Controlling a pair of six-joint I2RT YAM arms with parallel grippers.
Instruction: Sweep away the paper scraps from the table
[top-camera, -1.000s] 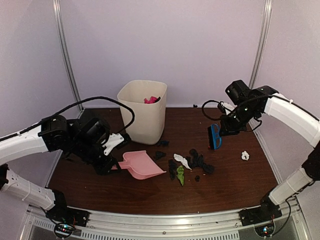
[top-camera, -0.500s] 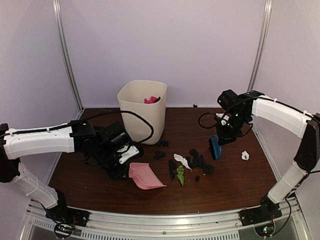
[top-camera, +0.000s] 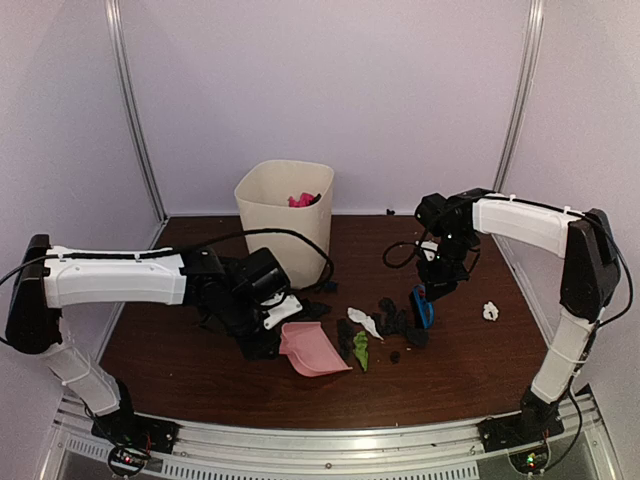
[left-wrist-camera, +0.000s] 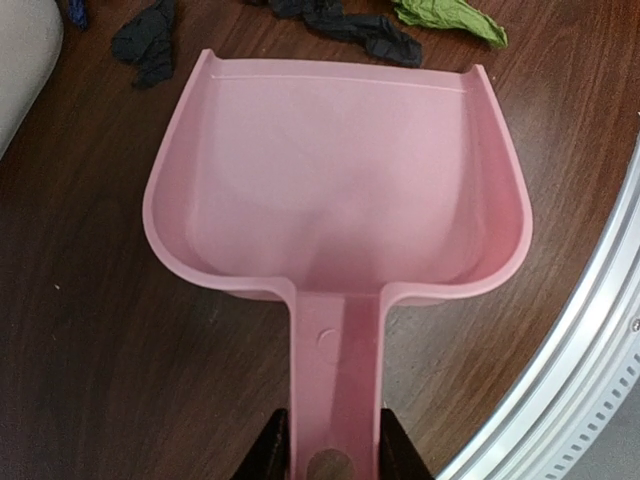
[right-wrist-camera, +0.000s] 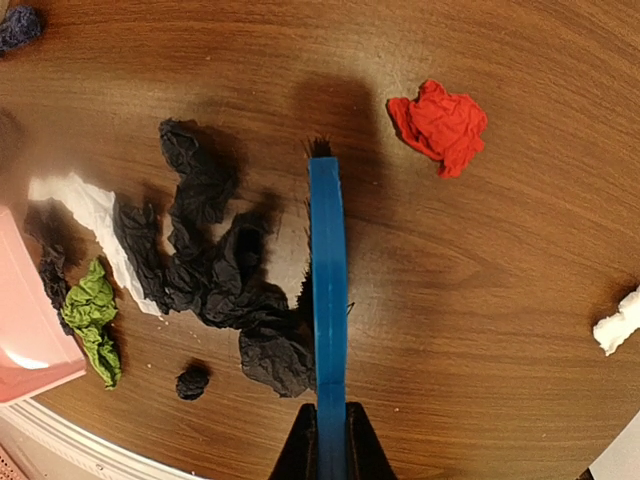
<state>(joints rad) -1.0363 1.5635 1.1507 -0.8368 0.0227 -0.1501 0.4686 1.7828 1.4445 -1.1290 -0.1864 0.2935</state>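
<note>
Paper scraps (right-wrist-camera: 220, 290), mostly black wads with a white strip and a green piece, cluster near the middle of the table (top-camera: 460, 370). A red wad (right-wrist-camera: 440, 125) lies apart on the far side of the brush, and a white wad (top-camera: 490, 311) sits near the right edge. Just left of the cluster is the pink dustpan (left-wrist-camera: 340, 180), its mouth facing the scraps and its handle clamped in the left pincer (left-wrist-camera: 335, 455). The right pincer (right-wrist-camera: 328, 445) is clamped on the blue hand brush (right-wrist-camera: 326, 280) at the cluster's right side. The bristles seem to touch the black wads, though shadow blurs this. A cream waste bin (top-camera: 285, 215) stands toward the back edge, with pink paper (top-camera: 302, 200) inside.
</note>
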